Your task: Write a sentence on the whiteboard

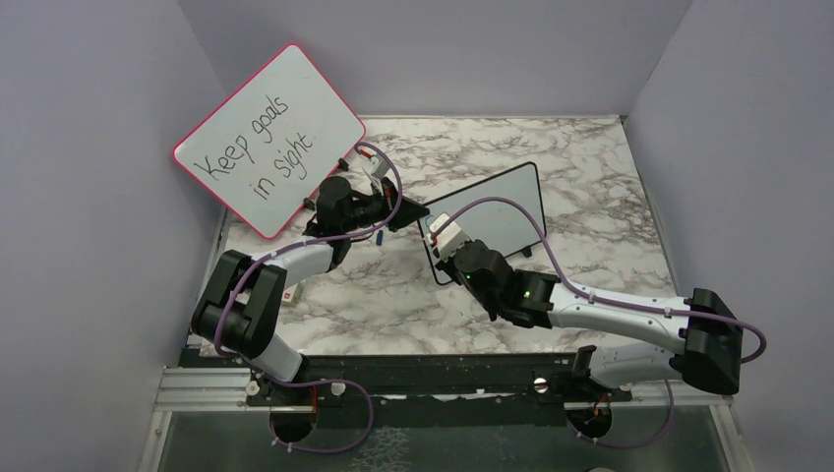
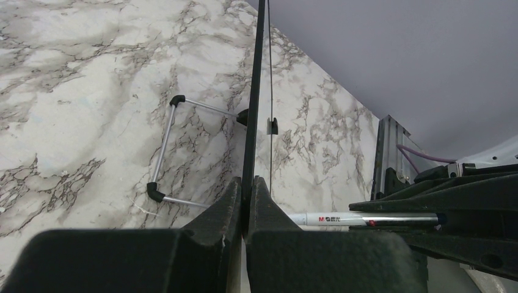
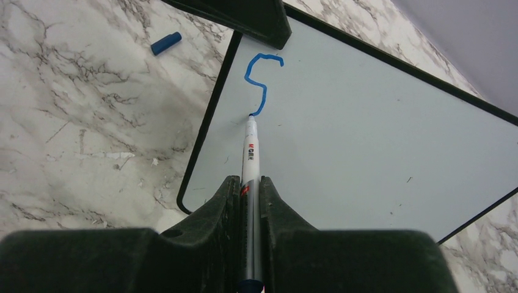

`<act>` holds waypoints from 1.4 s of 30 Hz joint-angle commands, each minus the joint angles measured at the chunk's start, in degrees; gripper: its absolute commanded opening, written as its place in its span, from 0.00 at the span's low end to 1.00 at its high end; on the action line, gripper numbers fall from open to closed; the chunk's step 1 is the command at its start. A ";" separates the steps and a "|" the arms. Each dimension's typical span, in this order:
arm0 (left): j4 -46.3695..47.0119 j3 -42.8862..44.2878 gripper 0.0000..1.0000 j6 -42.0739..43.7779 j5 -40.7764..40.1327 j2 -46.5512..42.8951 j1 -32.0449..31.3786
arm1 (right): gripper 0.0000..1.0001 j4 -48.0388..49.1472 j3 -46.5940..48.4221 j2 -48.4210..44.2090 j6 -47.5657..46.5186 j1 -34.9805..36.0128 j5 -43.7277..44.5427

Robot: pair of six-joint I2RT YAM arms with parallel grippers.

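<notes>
Whiteboard: a small rectangular whiteboard [image 3: 366, 134] with a thin black frame and round corners stood tilted in the middle of the grey-veined marble desk [image 1: 590, 157].
Stand: a thin grey metal wire leg [image 2: 161, 155] with little black feet stuck out behind the whiteboard and lay on the desk.
Left hand: the black left hand [image 2: 247, 189] was clenched on the whiteboard's black frame, at the top left corner.
Right hand: the black right hand [image 3: 249, 186] was grasping a silver and white marker [image 3: 250, 152] tight between its two fingers, in front of the whiteboard.
Marker tip: it touched the whiteboard at the low end of the blue line.
Sentence: the blue sentence [image 3: 265, 91] was only one curvy letter like an "S", near the whiteboard's top left corner.
Cap: a small blue cap [image 3: 166, 43] lay on the desk just beside the whiteboard's left edge.
Other board: a bigger white board with a red frame [image 1: 268, 138] leaned well apart from the whiteboard, back and to the left. It said "Keep goals in sight" in black.
</notes>
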 commanded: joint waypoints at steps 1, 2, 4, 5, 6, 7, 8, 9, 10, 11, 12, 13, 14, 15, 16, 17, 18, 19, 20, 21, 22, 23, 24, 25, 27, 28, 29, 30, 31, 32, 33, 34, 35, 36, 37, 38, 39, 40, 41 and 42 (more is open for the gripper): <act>0.05 0.19 0.00 0.34 1.88 -0.20 -0.59 | 0.01 -1.70 1.00 -0.68 1.30 -0.02 -3.47; 0.04 0.15 0.00 0.31 1.89 -0.18 -0.59 | 0.01 -1.40 1.00 -0.75 1.28 -0.02 -3.88; 0.00 0.20 0.00 0.30 2.01 -0.18 -0.59 | 0.01 -0.76 1.05 -0.82 1.26 -0.02 -4.51; 0.04 0.15 0.00 0.30 2.01 -0.14 -0.55 | 0.01 -0.53 1.01 -0.74 1.26 -0.02 -4.70; 0.05 0.15 0.00 0.30 1.97 -0.09 -0.58 | 0.01 -0.17 1.12 -0.69 1.26 -0.02 -4.80; 0.05 0.22 0.00 0.30 1.96 -0.09 -0.59 | 0.01 -0.11 1.10 -0.61 1.26 -0.02 -4.65; 0.05 0.23 0.00 0.30 1.96 -0.09 -0.59 | 0.01 -0.04 1.13 -0.48 1.22 -0.02 -4.64; 0.05 0.23 0.00 0.30 2.01 -0.09 -0.59 | 0.01 1.18 1.07 -0.35 1.22 -0.02 -4.61; 0.05 0.23 0.00 0.30 2.05 -0.09 -0.59 | 0.01 1.95 1.12 -0.26 1.18 -0.02 -4.45; 0.05 0.16 0.00 0.30 2.05 -0.13 -0.59 | 0.01 2.66 1.05 -0.17 1.17 -0.02 -4.12; 0.00 0.15 0.00 0.30 2.05 -0.22 -0.59 | 0.01 3.21 0.92 -0.16 1.17 -0.02 -3.73; 0.04 0.15 0.00 0.30 2.05 -0.24 -0.59 | 0.01 3.78 0.78 -0.23 1.17 -0.02 -3.42; 0.05 0.15 0.00 0.30 2.05 -0.28 -0.59 | 0.01 4.34 0.70 -0.31 1.22 -0.02 -3.19; 0.04 0.15 0.00 0.30 1.97 -0.34 -0.59 | 0.01 5.00 0.56 -0.39 1.10 -0.02 -3.08; 0.05 0.15 0.00 0.30 2.04 -0.32 -0.59 | 0.01 5.38 0.50 -0.54 1.09 -0.02 -3.11; 0.05 0.19 0.00 0.30 2.05 -0.28 -0.59 | 0.01 5.66 0.45 -0.66 1.16 -0.02 -3.14; 0.05 0.15 0.00 0.30 2.05 -0.27 -0.59 | 0.01 5.82 0.45 -0.80 1.17 -0.02 -3.18; 0.05 0.15 0.00 0.32 1.98 -0.17 -0.59 | 0.01 5.85 0.38 -0.98 1.25 -0.02 -3.16; 0.05 0.07 0.00 0.37 1.97 -0.18 -0.59 | 0.01 5.78 0.28 -1.32 1.35 -0.02 -3.19; 0.05 0.10 0.00 0.39 1.96 -0.18 -0.59 | 0.01 5.75 0.11 -1.83 1.41 -0.02 -3.49; 0.05 0.00 0.00 0.39 2.01 -0.25 -0.59 | 0.01 5.75 -0.18 -2.47 1.56 -0.02 -3.83; 0.05 0.02 0.00 0.39 1.92 -0.26 -0.59 | 0.01 5.64 -0.45 -3.12 1.65 -0.02 -4.11; 0.05 -0.02 0.00 0.45 1.88 -0.27 -0.59 | 0.01 5.40 -0.72 -3.87 1.82 -0.02 -4.50; -0.03 -0.03 0.00 0.47 1.88 -0.27 -0.59 | 0.01 5.10 -1.00 -4.62 1.93 -0.02 -4.55; -0.04 -0.02 0.00 0.40 1.88 -0.20 -0.60 | 0.01 4.68 -1.56 -6.08 2.13 -0.02 -3.89; -0.04 -0.03 0.00 0.41 1.88 -0.18 -0.59 | 0.01 4.59 -2.01 -6.89 2.06 -0.02 -3.22; -0.12 -0.03 0.00 0.40 1.88 -0.25 -0.59 | 0.01 4.62 -2.43 -7.46 1.98 -0.02 -2.09; -0.13 -0.02 0.00 0.47 1.88 -0.22 -0.59 | 0.01 4.62 -2.85 -7.86 1.79 -0.02 -1.07; -0.13 0.02 0.00 0.46 1.88 -0.29 -0.59 | 0.01 4.54 -3.12 -7.97 1.59 -0.09 -0.10; -0.13 0.05 0.00 0.46 1.88 -0.29 -0.59 | 0.01 4.43 -3.20 -7.84 1.41 -0.15 0.63; -0.19 0.08 0.00 0.48 1.88 -0.39 -0.59 | 0.01 4.22 -3.28 -7.57 1.36 -0.24 0.93; -0.21 0.07 0.00 0.48 1.95 -0.43 -0.59 | 0.01 4.25 -3.33 -7.22 1.46 -0.34 1.05; -0.21 0.08 0.00 0.43 1.88 -0.40 -0.59 | 0.01 4.50 -3.38 -6.93 1.58 -0.37 1.07; -0.28 0.08 0.00 0.47 1.88 -0.44 -0.59 | 0.01 4.89 -3.55 -6.70 1.65 -0.37 1.07; -0.31 0.07 0.00 0.48 1.88 -0.48 -0.59 | 0.01 5.40 -3.71 -6.53 1.69 -0.44 0.95; -0.35 0.06 0.00 0.48 1.88 -0.52 -0.59 | 0.01 5.89 -3.88 -6.37 1.63 -0.46 0.84; -0.39 0.06 0.00 0.48 1.88 -0.53 -0.59 | 0.01 6.28 -3.91 -6.18 1.62 -0.53 0.67; -0.39 0.14 0.00 0.48 1.88 -0.53 -0.59 | 0.01 6.42 -3.89 -5.88 1.61 -0.59 0.56; -0.39 0.15 0.00 0.40 1.88 -0.53 -0.59 | 0.01 6.51 -3.88 -5.61 1.61 -0.55 0.62; -0.39 0.15 0.00 0.45 1.89 -0.53 -0.59 | 0.01 6.62 -3.75 -5.32 1.49 -0.62 0.75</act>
